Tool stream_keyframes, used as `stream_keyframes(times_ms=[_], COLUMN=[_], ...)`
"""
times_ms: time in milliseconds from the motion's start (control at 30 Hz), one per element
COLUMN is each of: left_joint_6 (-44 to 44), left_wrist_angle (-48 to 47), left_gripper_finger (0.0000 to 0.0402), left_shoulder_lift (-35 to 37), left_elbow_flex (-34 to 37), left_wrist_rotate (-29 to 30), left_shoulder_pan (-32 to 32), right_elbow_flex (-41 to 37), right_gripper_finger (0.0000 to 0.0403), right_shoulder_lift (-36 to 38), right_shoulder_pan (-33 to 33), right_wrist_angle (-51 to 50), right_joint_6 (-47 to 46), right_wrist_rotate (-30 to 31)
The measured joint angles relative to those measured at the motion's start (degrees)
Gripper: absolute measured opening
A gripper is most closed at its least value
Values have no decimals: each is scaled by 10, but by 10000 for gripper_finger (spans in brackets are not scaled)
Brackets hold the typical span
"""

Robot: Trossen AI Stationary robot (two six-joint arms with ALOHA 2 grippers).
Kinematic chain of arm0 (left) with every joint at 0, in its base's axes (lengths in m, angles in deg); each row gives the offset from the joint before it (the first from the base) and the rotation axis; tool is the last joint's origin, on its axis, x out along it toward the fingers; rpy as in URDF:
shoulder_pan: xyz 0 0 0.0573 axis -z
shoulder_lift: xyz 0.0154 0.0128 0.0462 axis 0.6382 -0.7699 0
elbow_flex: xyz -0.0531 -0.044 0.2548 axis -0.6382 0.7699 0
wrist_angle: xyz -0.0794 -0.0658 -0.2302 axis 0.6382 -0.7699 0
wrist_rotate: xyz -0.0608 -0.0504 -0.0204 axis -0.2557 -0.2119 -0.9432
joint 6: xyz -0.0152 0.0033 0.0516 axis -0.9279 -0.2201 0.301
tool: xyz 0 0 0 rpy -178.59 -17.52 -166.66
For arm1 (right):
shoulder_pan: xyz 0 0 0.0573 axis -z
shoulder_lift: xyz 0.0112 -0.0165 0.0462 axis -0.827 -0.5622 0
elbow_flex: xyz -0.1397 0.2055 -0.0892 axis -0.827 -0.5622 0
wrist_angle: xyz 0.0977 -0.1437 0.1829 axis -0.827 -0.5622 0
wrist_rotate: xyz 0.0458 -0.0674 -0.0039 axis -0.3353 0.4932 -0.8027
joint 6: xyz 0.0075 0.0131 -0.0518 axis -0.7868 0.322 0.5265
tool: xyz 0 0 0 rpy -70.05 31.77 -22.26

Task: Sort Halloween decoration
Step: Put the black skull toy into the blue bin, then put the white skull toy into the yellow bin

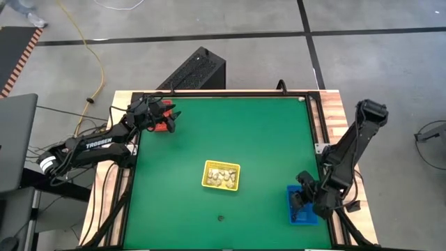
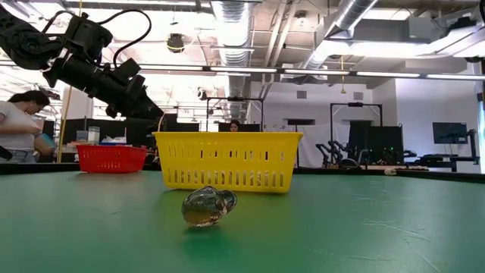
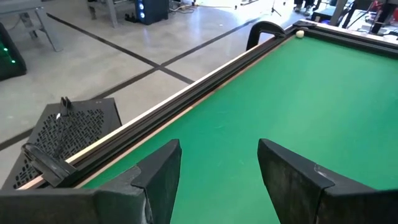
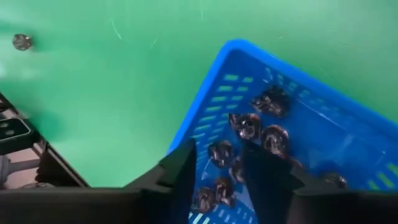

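Note:
My right gripper (image 1: 301, 202) hangs over the blue tray (image 1: 304, 217) at the table's near right, fingers pointing down and open (image 4: 219, 149). Several dark trinkets (image 4: 261, 127) lie in the blue tray (image 4: 348, 124) below it, and one shows through the gap between the fingers. One dark round trinket (image 1: 221, 217) rests alone on the green table (image 2: 208, 206), near the front edge. My left gripper (image 1: 171, 118) waits open at the far left by the red tray (image 1: 162, 127), nothing between its fingers (image 3: 219, 149). The yellow tray (image 1: 221, 176) in the middle holds cream-white pieces.
A small cream-white ball (image 3: 300, 33) sits in the table's far right corner (image 1: 302, 98). A raised dark rail (image 3: 205, 74) runs round the table. The green cloth between the trays is bare. People stand in the room beyond (image 2: 19, 125).

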Motion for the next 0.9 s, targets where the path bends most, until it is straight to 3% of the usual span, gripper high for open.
stream_keyframes(times_ms=[200,400,533,600,667,733,900], left_joint_6=[0,0,1,10,26,49,61], left_wrist_angle=[2,2,2,2,5,8,48], left_gripper_finger=[204,204,204,204,204,204,204], left_shoulder_lift=[0,0,0,0,0,0,0], left_elbow_flex=[0,0,0,0,0,0,0], left_wrist_rotate=[0,0,-2,-22,-72,-164,-447], left_shoulder_pan=[0,0,0,0,1,8,82], right_elbow_flex=[0,0,1,1,1,1,1], right_gripper_finger=[221,238,235,231,227,223,221], right_shoulder_lift=[24,98,133,135,131,118,37], right_shoulder_pan=[1,10,50,85,124,167,269], right_wrist_angle=[-37,-25,51,99,136,174,342], right_joint_6=[3,44,195,298,389,463,640], right_wrist_rotate=[1,64,150,162,161,146,6])
